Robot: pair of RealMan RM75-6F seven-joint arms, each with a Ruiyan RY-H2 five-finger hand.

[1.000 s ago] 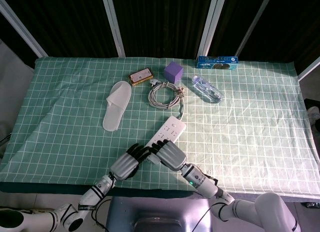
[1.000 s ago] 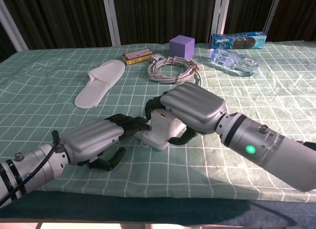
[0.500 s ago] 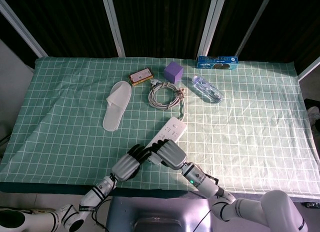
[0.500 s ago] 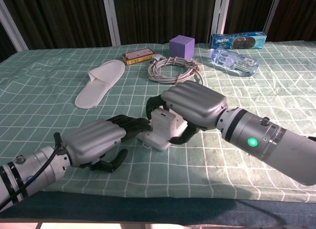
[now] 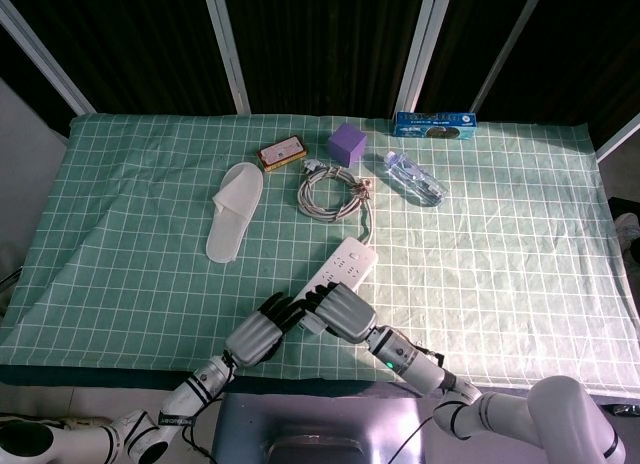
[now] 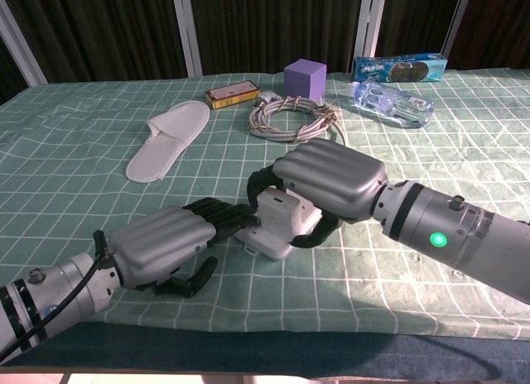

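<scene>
A white power strip [image 5: 346,260] [image 6: 282,223] lies slanted on the green checked cloth, its cord running back to a coiled grey cable [image 5: 330,191] [image 6: 290,117]. My right hand [image 5: 341,309] [image 6: 331,179] grips a white plug adapter on the strip's near end, fingers wrapped over the top and thumb under the side. My left hand [image 5: 260,330] [image 6: 161,243] sits just left of it. Its dark fingertips [image 6: 225,213] touch the strip's near-left corner, while its thumb hangs apart below, holding nothing.
A white slipper [image 5: 233,212] [image 6: 170,138] lies to the left. At the back stand a small brown box [image 5: 283,153], a purple cube [image 5: 348,142], a clear plastic bottle [image 5: 415,177] and a blue packet [image 5: 434,123]. The table's front edge [image 6: 273,338] is right under both forearms.
Both hands have drawn slightly toward the table's front edge, pulling the power strip's near end with them. The left hand has stayed beside the strip.
</scene>
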